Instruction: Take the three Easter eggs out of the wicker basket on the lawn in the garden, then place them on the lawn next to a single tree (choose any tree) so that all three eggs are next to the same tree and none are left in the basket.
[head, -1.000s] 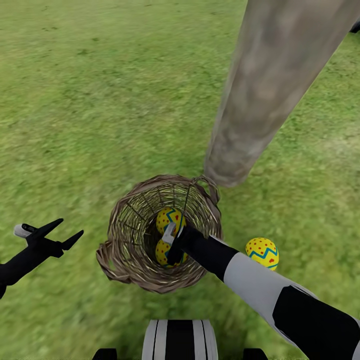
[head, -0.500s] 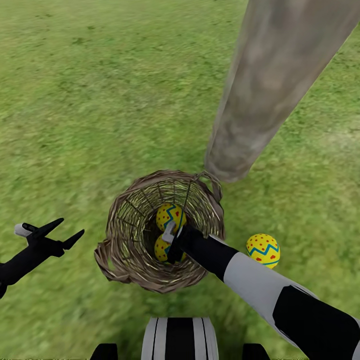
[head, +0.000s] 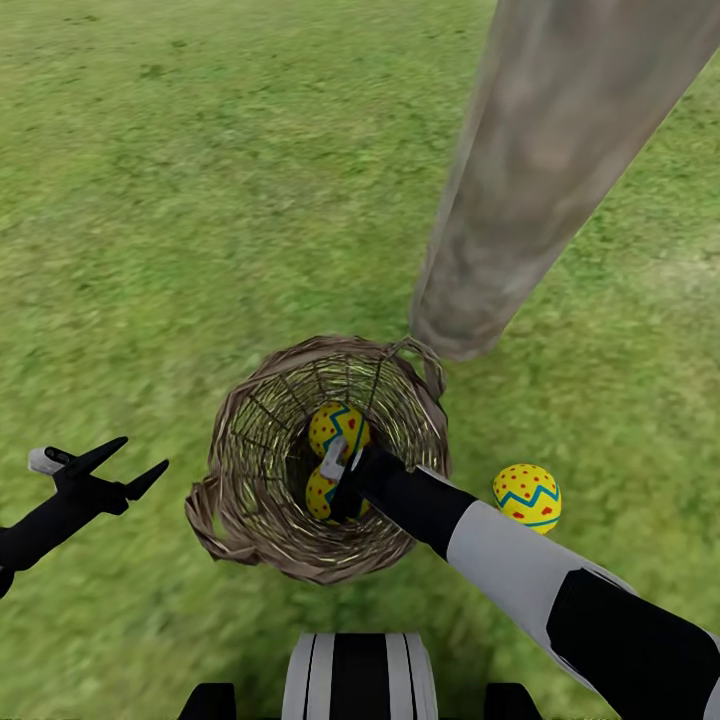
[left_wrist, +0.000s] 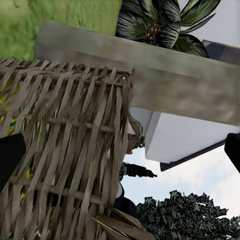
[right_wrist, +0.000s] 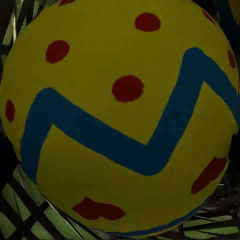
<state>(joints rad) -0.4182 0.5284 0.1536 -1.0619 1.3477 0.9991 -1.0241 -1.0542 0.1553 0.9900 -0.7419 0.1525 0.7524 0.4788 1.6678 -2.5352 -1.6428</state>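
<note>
The wicker basket (head: 250, 500) stands on the lawn (head: 150, 200) at the foot of the tree (head: 520, 200). Two Easter eggs lie inside it: a farther egg (head: 338, 425) and a nearer egg (head: 318, 495). My right gripper (head: 338, 492) reaches down into the basket, open, its fingers on either side of the nearer egg (right_wrist: 120, 115); I cannot tell whether they touch it. The third egg (head: 527, 497) rests on the grass to the right of the basket, close to the trunk. My left gripper (head: 128, 463) hovers open and empty to the left of the basket.
The left wrist view shows the basket wall (left_wrist: 65, 150) close up, the trunk (left_wrist: 160, 80) behind it, a striped broad-leaved plant (left_wrist: 160, 25) and a white house wall (left_wrist: 185, 135). Open grass stretches left of and beyond the tree. My base (head: 358, 680) is just behind the basket.
The whole head view has shifted slightly, so the camera moved. Both arms hold nearly still; my right gripper stays at the nearer egg in the basket.
</note>
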